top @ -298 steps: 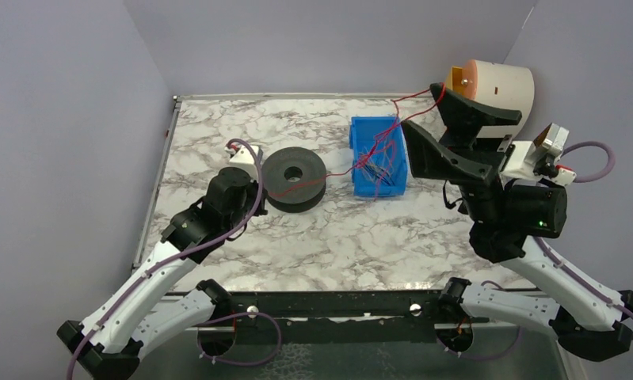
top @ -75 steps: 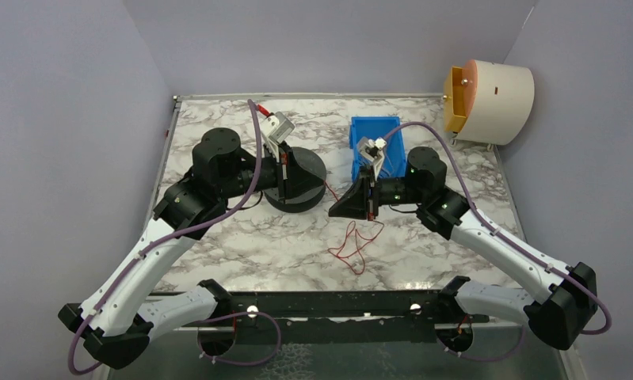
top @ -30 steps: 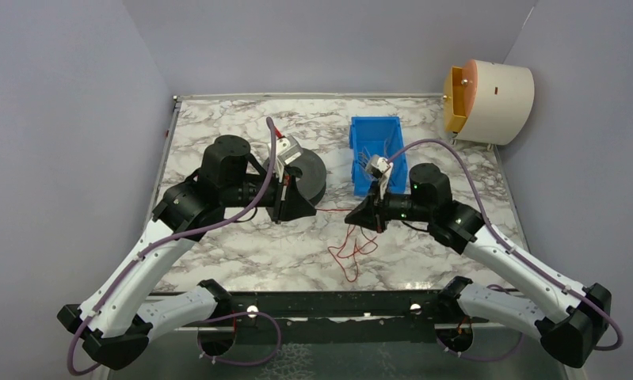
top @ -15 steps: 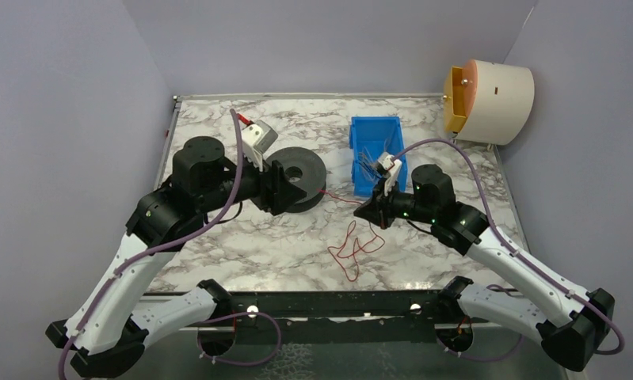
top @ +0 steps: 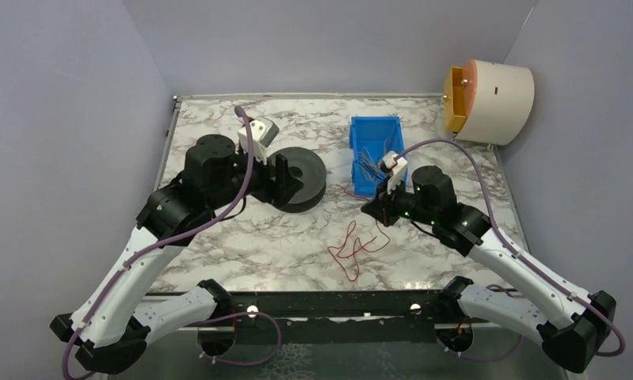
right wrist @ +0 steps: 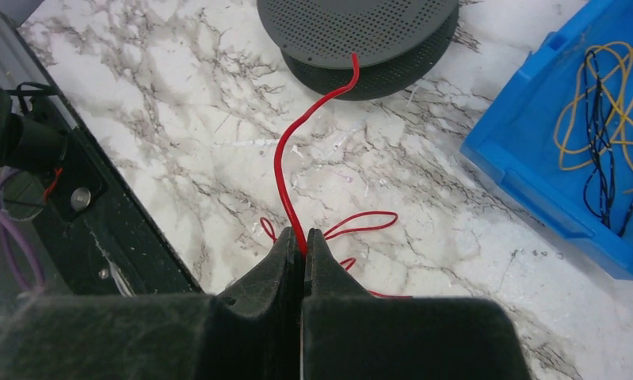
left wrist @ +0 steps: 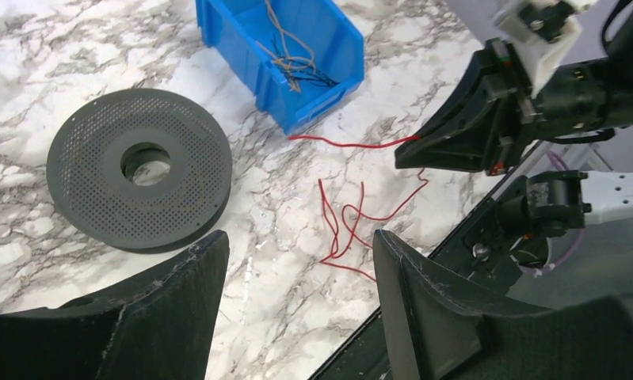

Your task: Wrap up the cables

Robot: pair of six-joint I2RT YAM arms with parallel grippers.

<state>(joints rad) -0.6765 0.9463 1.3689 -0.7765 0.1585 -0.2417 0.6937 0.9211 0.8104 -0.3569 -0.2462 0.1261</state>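
Note:
A thin red cable (right wrist: 283, 162) is pinched in my shut right gripper (right wrist: 303, 236). Its free end reaches out toward the black perforated spool (right wrist: 360, 32), and the rest lies in loose loops on the marble (top: 352, 249). My left gripper (left wrist: 299, 241) is open with nothing between its fingers and hovers just left of the spool (top: 303, 176). In the left wrist view the spool (left wrist: 139, 168) lies flat, and the red cable (left wrist: 348, 142) stretches from the right gripper (left wrist: 412, 154) toward the bin. More cables, yellow (right wrist: 594, 103) and dark, sit inside the blue bin.
The blue bin (top: 354, 154) stands behind the right gripper (top: 372, 208), at the back centre. A cream cylinder with an orange bracket (top: 495, 91) sits off the table's far right corner. A black rail (top: 337, 305) runs along the near edge.
My left gripper has opened, let go of the red cable's end and drawn back left beside the spool. The right gripper kept hold and shifted slightly right.

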